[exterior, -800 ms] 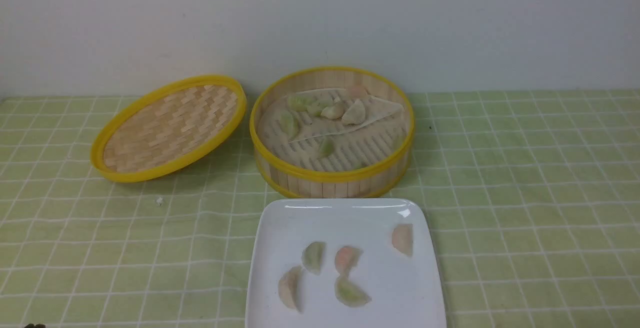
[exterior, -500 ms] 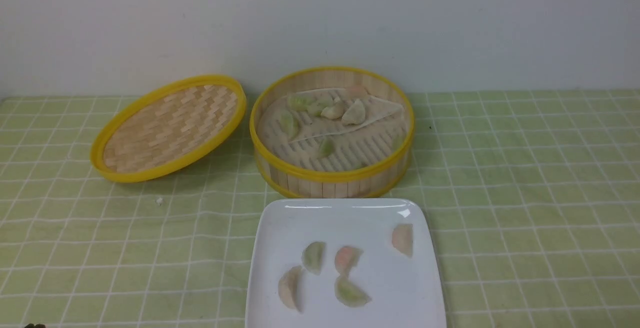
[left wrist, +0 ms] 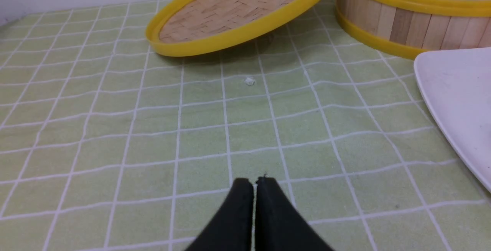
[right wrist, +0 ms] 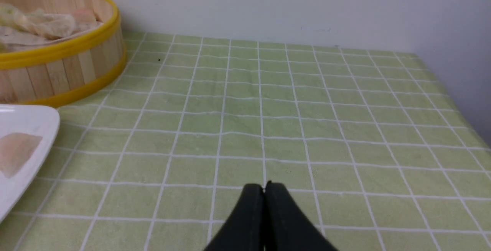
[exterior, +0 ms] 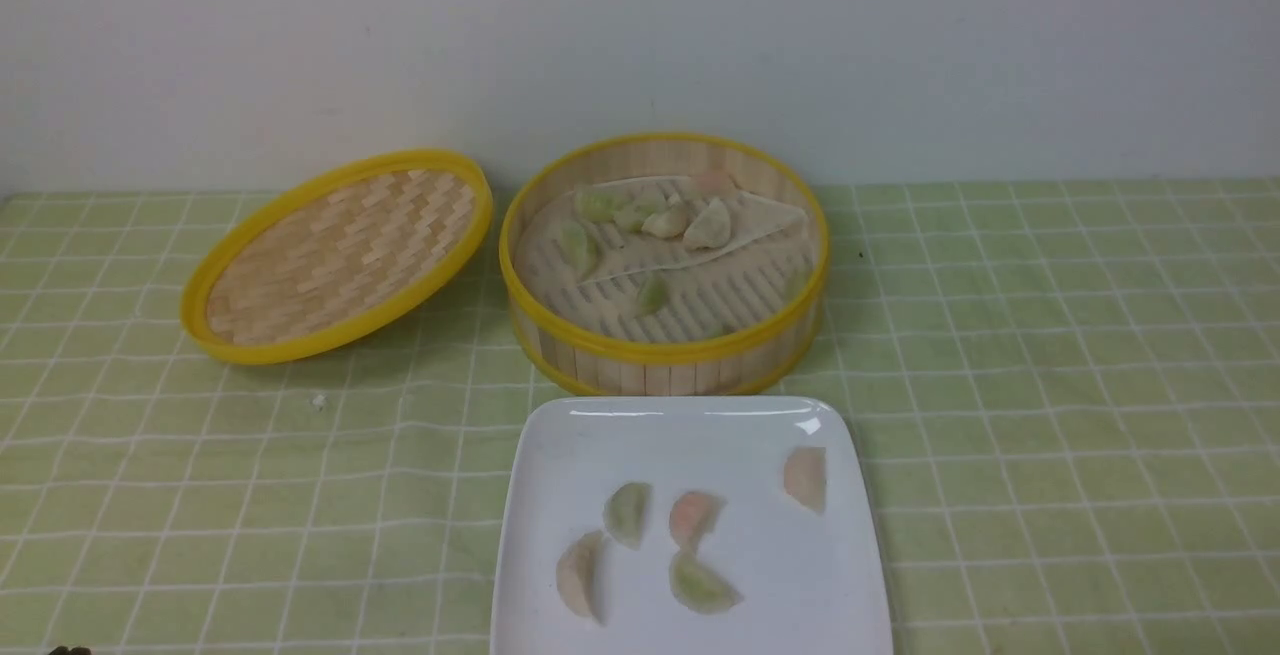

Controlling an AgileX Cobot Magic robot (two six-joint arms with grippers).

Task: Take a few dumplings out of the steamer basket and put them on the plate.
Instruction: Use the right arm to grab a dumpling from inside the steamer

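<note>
Both empty, closed: left gripper (left wrist: 254, 182), right gripper (right wrist: 264, 187); lid (exterior: 335, 255) tilted beside steamer basket (exterior: 660, 363).

plate (exterior: 800, 575) cropped below, steamer basket (exterior: 665, 370) floor part-hidden

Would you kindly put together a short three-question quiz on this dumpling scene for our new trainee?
1. How many dumplings lie on the plate?
2. True or false: the left gripper is holding a dumpling.
3. Relative to the steamer basket, the woven lid is: A) on top of it; B) tilted, at its left; C) behind it.

Key: 1. Five. 2. False; it is shut and empty. 3. B.
</note>
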